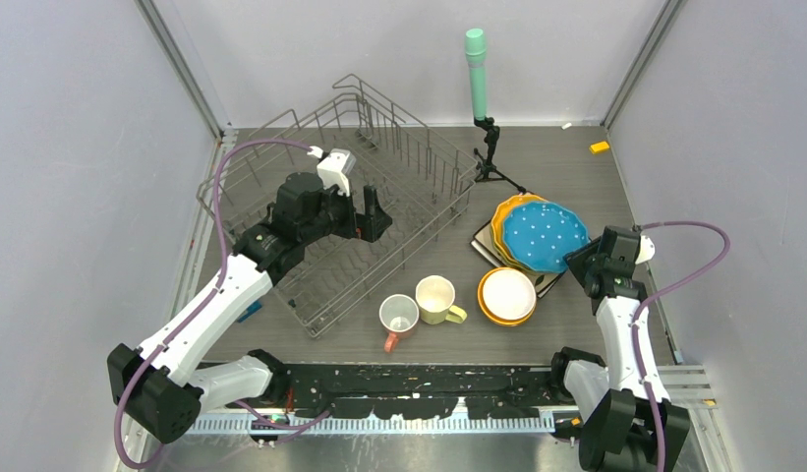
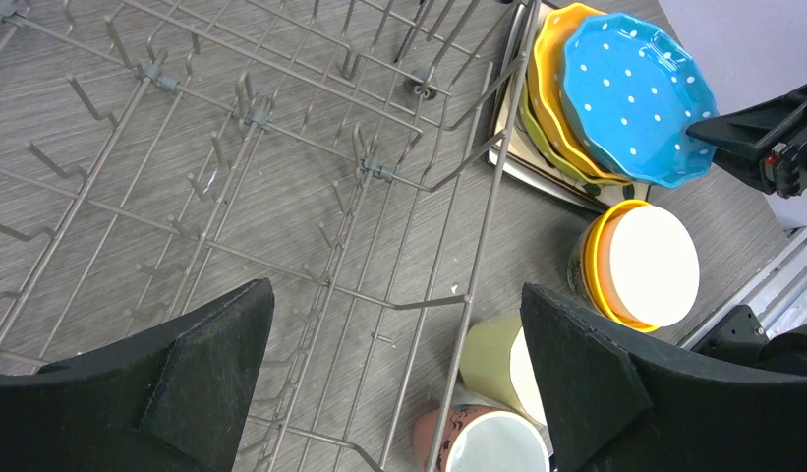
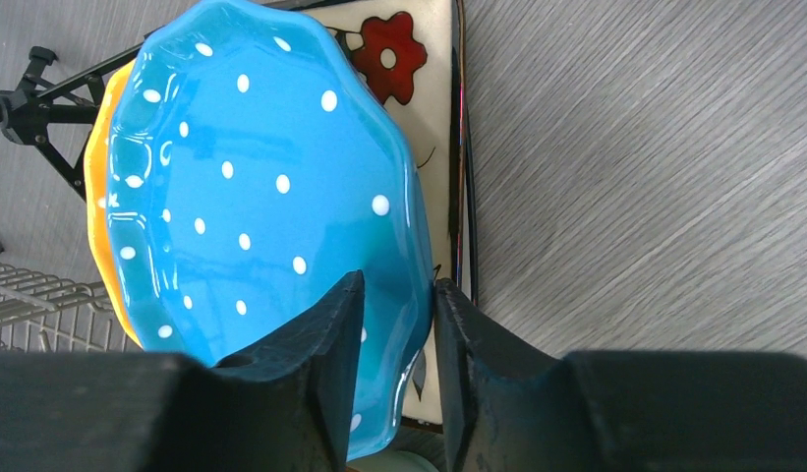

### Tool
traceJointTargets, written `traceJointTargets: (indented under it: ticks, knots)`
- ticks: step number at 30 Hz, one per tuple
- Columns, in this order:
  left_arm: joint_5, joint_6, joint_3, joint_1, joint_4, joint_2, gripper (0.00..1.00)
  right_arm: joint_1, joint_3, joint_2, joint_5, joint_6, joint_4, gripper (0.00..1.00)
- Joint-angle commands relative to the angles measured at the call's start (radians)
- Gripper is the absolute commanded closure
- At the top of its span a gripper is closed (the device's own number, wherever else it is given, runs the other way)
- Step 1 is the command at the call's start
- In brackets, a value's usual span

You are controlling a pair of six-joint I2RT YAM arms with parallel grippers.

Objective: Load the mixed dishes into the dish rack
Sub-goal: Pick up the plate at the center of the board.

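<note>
Right pincer (image 3: 397,287) pinches blue plate (image 3: 252,177) rim.

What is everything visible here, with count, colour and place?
dish rack: 1, grey wire, left-centre of the table, no dishes seen in it
round plates: 3, stacked right of the rack; blue dotted plate on top, orange plate under it, yellow-green plate below
square plates: at least 2, top one white with a red flower, under the stack
bowls: at least 3, white bowl nested in orange bowls, on the near side of the stack
mugs: 2, pale-yellow mug and pink mug, in front of the rack
cylinder: 1, green, on a black tripod, far edge
small block: 1, orange, far right
table: 1, grey wood-grain
left gripper: open, empty, over the rack
right gripper: shut on the blue dotted plate's rim
</note>
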Motion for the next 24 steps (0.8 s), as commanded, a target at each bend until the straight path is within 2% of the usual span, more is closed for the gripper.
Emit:
traceJointTargets:
  ticks: [1, 5, 10, 11, 12, 24]
  knots:
    - [0.009, -0.001, -0.002, 0.006, 0.043, -0.024, 0.00, 0.001, -0.011, 0.002, -0.018, 0.039, 0.075, 0.65]
    - [0.009, -0.001, -0.004, 0.006, 0.042, -0.025, 0.00, 0.000, -0.020, -0.002, -0.018, 0.040, 0.076, 0.71]
    - [0.007, 0.001, -0.004, 0.006, 0.041, -0.026, 0.00, 0.000, -0.020, -0.009, -0.018, 0.039, 0.074, 0.90]
    - [0.007, 0.001, -0.003, 0.006, 0.041, -0.025, 0.00, 0.000, -0.018, -0.011, -0.019, 0.039, 0.075, 0.96]
    - [0.008, 0.000, -0.002, 0.006, 0.041, -0.025, 0.00, 0.001, -0.011, -0.011, -0.018, 0.040, 0.074, 0.98]
    - [0.005, -0.001, 0.000, 0.006, 0.038, -0.028, 0.00, 0.001, 0.081, -0.034, -0.124, 0.108, 0.054, 1.00]
